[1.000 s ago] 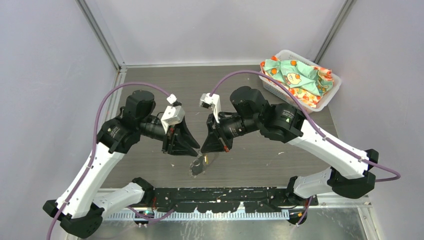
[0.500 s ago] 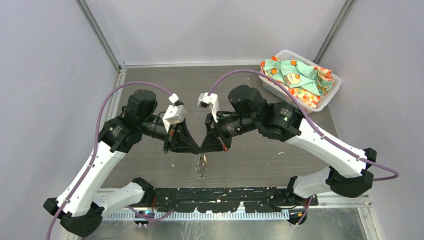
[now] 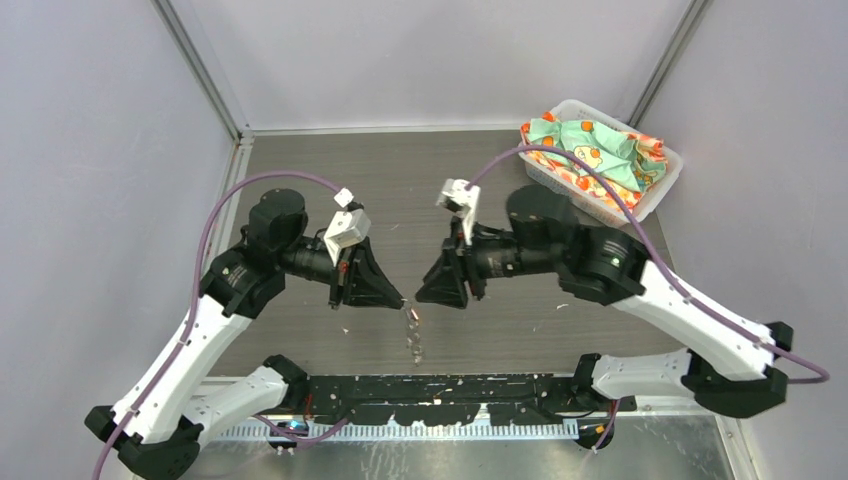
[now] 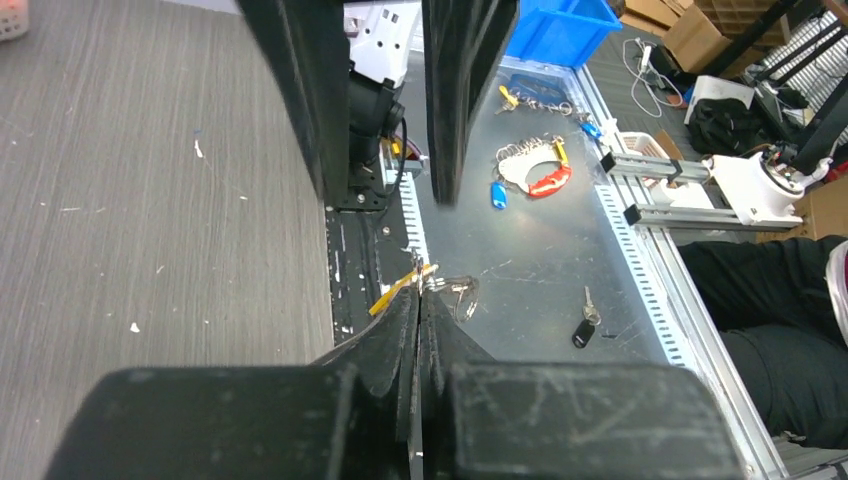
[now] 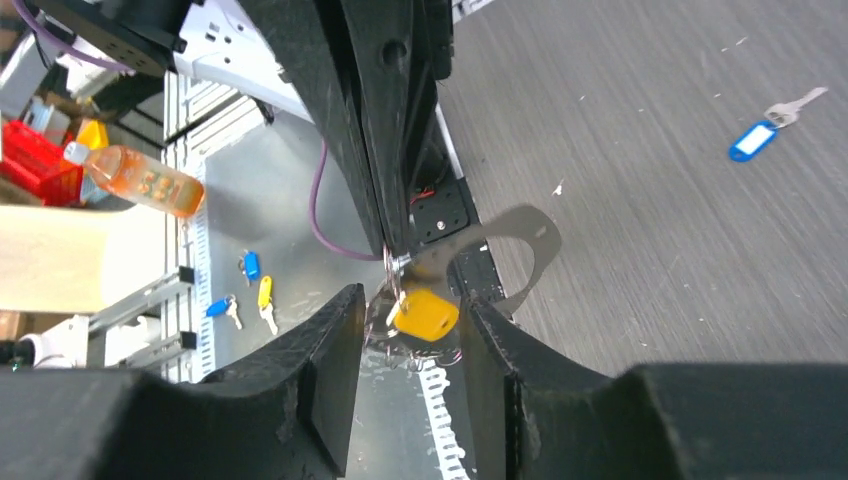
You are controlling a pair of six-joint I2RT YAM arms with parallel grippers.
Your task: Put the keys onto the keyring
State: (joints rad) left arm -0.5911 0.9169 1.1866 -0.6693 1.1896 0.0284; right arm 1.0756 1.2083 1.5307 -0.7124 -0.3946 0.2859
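Note:
My left gripper (image 3: 398,298) is shut on the top of the keyring (image 3: 413,338), which hangs edge-on below it over the table's front edge. In the left wrist view the shut tips (image 4: 420,296) pinch thin ring wire, with the yellow-orange key (image 4: 398,289) sticking out left. My right gripper (image 3: 424,295) is open, a little right of the left one. In its wrist view the yellow key head (image 5: 426,313) hangs between its open fingers (image 5: 330,330) without touching them, and the grey keyring band (image 5: 545,240) curves behind. The blue key (image 5: 752,140) lies on the table.
A white basket (image 3: 655,195) of patterned cloth stands at the back right corner. Below the table's front edge is the black arm-base rail (image 3: 440,390), then a metal bench with spare key bunches (image 4: 530,175) and a black key (image 4: 583,326).
My right arm has drawn back to the right, away from the left gripper. The keyring has swung from a tilted loop to hanging straight down from the left gripper.

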